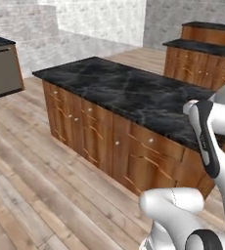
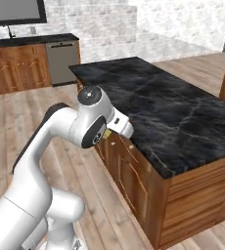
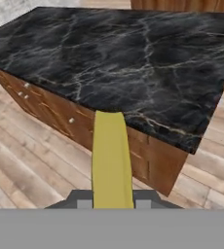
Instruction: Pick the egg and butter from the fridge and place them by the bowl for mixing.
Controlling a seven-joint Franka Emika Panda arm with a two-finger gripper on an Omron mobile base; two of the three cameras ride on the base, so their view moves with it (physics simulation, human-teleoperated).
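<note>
Gripper (image 3: 110, 204) clamped on butter (image 3: 111, 160) in hand view, island counter (image 2: 173, 117) beyond, base views w/ dishwasher (image 2: 62, 62)

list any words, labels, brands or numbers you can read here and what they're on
None: no readable text in any view.
The butter in the shut gripper is a plain yellow bar, no label.
The black marble island top shows white veining, no lettering.
The wood cabinets carry small knobs, no marks.
The dishwasher front is too small and blurred to tell whether it bears a brand.

Black marble island counter (image 1: 129, 93) on wooden floor (image 1: 31, 180).
</note>
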